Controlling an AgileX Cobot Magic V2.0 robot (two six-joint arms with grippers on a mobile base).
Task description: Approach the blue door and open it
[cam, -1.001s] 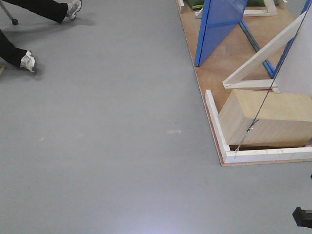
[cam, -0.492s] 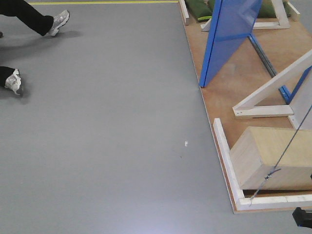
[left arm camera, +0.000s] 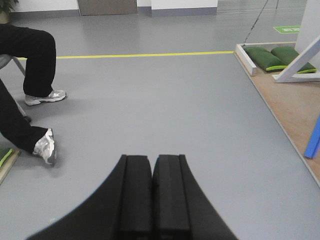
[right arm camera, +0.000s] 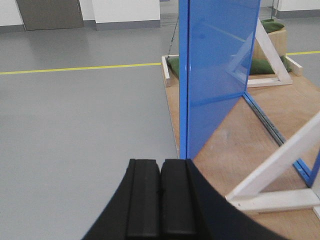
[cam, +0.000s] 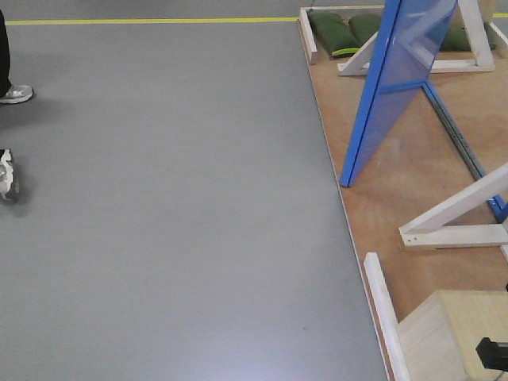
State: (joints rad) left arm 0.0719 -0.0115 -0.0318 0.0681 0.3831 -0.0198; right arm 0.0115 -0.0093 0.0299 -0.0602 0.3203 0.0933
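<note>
The blue door (cam: 401,87) stands upright on a wooden platform (cam: 381,206) at the upper right of the front view, its near edge turned toward me. In the right wrist view the blue door (right arm camera: 220,65) rises straight ahead as a glossy panel, and my right gripper (right arm camera: 160,162) is shut and empty, still short of it. My left gripper (left arm camera: 152,159) is shut on nothing above the grey floor, with a sliver of the blue door (left arm camera: 314,137) at the right edge.
White diagonal braces (cam: 452,222) and a light wooden box (cam: 436,337) sit on the platform. Green sandbags (cam: 333,32) lie at its far end. A seated person's legs (left arm camera: 30,55) and shoes (cam: 16,94) are on the left. A yellow floor line (cam: 159,21) crosses behind.
The front view has advanced: door, platform and wooden box slid down and right in frame, the box now at the bottom corner. The person's feet shifted to the left edge.
</note>
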